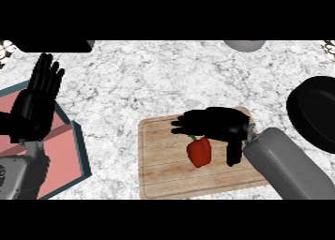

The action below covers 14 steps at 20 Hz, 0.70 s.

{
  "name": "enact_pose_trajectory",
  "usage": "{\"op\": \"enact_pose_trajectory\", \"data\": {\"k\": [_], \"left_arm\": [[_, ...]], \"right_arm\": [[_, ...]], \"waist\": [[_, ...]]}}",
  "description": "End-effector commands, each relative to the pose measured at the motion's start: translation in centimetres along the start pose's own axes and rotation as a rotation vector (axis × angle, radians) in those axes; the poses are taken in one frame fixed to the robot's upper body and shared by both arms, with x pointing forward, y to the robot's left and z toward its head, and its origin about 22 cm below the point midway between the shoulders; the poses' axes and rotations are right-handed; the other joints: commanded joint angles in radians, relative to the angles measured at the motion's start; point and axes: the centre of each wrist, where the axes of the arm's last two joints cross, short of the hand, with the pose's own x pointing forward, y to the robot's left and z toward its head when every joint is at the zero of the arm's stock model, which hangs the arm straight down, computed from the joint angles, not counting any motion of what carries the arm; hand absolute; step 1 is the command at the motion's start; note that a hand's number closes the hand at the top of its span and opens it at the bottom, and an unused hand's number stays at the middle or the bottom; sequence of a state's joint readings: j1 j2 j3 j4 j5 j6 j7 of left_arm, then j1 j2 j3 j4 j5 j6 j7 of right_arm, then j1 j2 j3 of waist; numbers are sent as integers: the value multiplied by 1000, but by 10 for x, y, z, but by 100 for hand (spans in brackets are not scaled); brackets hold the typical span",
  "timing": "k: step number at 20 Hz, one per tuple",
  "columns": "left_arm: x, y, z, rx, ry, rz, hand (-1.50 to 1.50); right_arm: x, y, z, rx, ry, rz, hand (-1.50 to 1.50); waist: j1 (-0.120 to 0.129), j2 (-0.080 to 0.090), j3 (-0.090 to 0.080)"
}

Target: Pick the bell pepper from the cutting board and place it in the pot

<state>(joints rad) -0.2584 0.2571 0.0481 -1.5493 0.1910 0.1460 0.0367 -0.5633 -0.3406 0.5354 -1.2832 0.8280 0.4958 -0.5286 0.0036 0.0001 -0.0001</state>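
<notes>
Right robot hand (215, 123) open beside red bell pepper (200, 151) on cutting board (163, 173); left robot hand (37, 96) open; pot (322, 112) apart.

Pale wooden cutting board (170, 178) on speckled stone counter (170, 75).

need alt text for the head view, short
The right robot hand is open beside a red bell pepper on a wooden cutting board. A black pot sits at right; the left robot hand rests open at left.
</notes>
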Motion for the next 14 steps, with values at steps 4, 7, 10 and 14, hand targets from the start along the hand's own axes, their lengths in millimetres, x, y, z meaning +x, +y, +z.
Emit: {"op": "enact_pose_trajectory", "data": {"k": [4, 7, 10, 14], "left_arm": [[1, -1, -8, 13, 20, 10, 0], [2, -1, -2, 7, -1, 0, 0], [-2, -9, -7, -10, 6, 0, 0], [4, -1, -6, -9, 16, 1, 0]], "right_arm": [[3, 23, -25, 7, -18, -9, -150], [-2, 28, -45, 32, -31, -12, -150], [-14, 37, -43, 31, -41, -33, -150], [-4, 33, -37, 25, -197, 64, 150]], "waist": [[-1, 0, 0], [2, 1, 0], [2, 1, 0], [4, 1, 0]]}}
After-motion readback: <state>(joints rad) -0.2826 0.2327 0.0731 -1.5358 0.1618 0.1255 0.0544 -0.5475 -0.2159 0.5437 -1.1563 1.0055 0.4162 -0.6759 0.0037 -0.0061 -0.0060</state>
